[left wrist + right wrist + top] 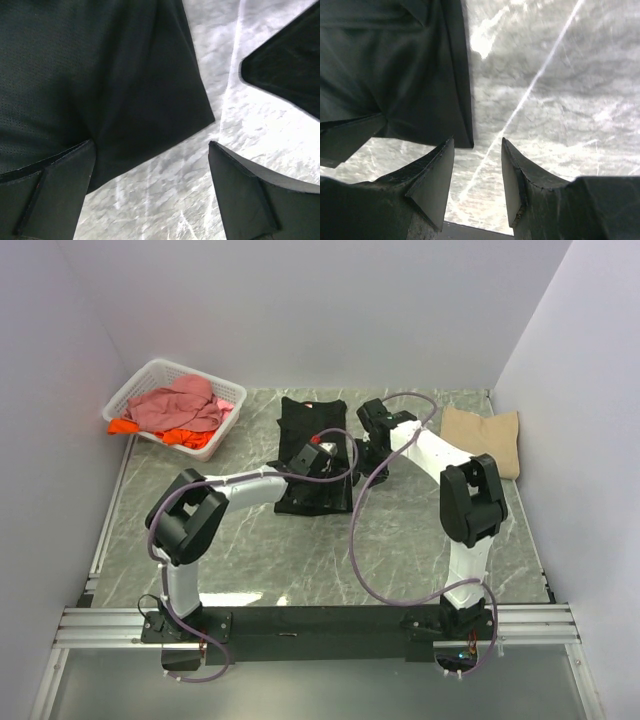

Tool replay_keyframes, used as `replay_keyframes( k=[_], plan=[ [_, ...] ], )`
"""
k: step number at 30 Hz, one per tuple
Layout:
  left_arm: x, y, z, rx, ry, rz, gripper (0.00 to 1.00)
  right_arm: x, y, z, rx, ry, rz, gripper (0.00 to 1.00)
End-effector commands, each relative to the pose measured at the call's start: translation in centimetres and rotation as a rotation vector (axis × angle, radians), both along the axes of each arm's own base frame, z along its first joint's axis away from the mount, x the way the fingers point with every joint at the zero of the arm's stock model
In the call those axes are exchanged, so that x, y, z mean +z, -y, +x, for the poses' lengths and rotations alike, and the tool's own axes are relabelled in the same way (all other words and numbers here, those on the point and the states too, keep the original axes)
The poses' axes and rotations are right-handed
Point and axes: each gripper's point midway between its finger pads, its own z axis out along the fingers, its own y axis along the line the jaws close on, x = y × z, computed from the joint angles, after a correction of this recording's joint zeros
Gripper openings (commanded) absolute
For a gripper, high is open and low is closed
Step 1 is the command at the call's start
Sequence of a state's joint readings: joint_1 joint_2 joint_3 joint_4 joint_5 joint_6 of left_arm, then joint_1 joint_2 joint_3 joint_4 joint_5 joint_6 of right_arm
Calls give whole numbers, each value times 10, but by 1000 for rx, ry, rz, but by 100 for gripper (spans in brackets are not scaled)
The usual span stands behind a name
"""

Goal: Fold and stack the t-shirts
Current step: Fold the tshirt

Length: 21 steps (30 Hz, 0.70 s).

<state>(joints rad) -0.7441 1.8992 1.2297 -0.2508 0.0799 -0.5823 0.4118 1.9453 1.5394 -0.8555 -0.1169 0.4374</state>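
A black t-shirt lies spread on the marble table, mid-back. My left gripper hovers over its near right part. In the left wrist view the gripper is open and empty, with the shirt's corner by its right finger. My right gripper is at the shirt's right edge. In the right wrist view it is open and empty, with the shirt's hem corner just beyond its left finger. A folded tan t-shirt lies at the back right. Pink and orange shirts fill the basket.
The white lattice basket stands at the back left by the wall. White walls close in on three sides. A dark shape shows at the upper right of the left wrist view; I cannot tell what it is.
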Motion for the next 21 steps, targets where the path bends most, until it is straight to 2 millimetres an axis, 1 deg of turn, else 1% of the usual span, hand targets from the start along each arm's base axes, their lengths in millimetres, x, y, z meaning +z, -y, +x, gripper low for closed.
replay_keyframes(
  k=[1, 3, 4, 6, 7, 8, 9, 10, 11, 12, 13, 14, 15, 17, 19, 20, 21],
  plan=[
    [-10, 8, -17, -54, 14, -11, 99, 27, 3, 6, -19, 100, 26, 50],
    [-11, 9, -32, -72, 12, -12, 99, 28, 4, 2, -16, 100, 25, 50],
    [-19, 6, -45, -81, -8, 1, 99, 31, 5, 2, -17, 104, 25, 50],
    [-22, 3, -58, -92, -17, 7, 99, 35, 4, -1, -8, 111, 31, 50],
    [-23, -2, -67, -96, -25, 11, 99, 37, 2, -2, 0, 116, 34, 50],
    [-23, -2, -76, -105, -30, 9, 99, 39, 1, -4, 6, 110, 41, 50],
    [-18, -3, -80, -106, -22, 3, 99, 41, -2, -7, 21, 110, 43, 50],
    [-24, -9, -93, -115, -39, 19, 99, 43, -4, -8, 28, 116, 48, 50],
    [-24, -11, -99, -111, -46, 19, 99, 44, -9, -11, 43, 112, 57, 50],
    [-19, -12, -103, -111, -40, 9, 99, 44, -11, -14, 57, 105, 60, 50],
    [-24, -16, -115, -113, -58, 17, 99, 44, -19, -20, 82, 100, 67, 50],
    [-24, -18, -120, -114, -63, 16, 99, 43, -23, -23, 96, 95, 74, 50],
    [-23, -22, -127, -119, -67, 18, 99, 41, -29, -30, 115, 82, 87, 50],
    [-21, -22, -139, -134, -68, 26, 99, 37, -44, -43, 158, 64, 96, 50],
    [-15, -22, -149, -150, -60, 30, 99, 32, -54, -55, 184, 43, 105, 49],
    [-12, -22, -150, -140, -55, 26, 99, 30, -64, -65, 214, 36, 107, 49],
    [-3, -20, -151, -138, -40, 9, 99, 27, -69, -71, 218, 25, 115, 49]
  ],
)
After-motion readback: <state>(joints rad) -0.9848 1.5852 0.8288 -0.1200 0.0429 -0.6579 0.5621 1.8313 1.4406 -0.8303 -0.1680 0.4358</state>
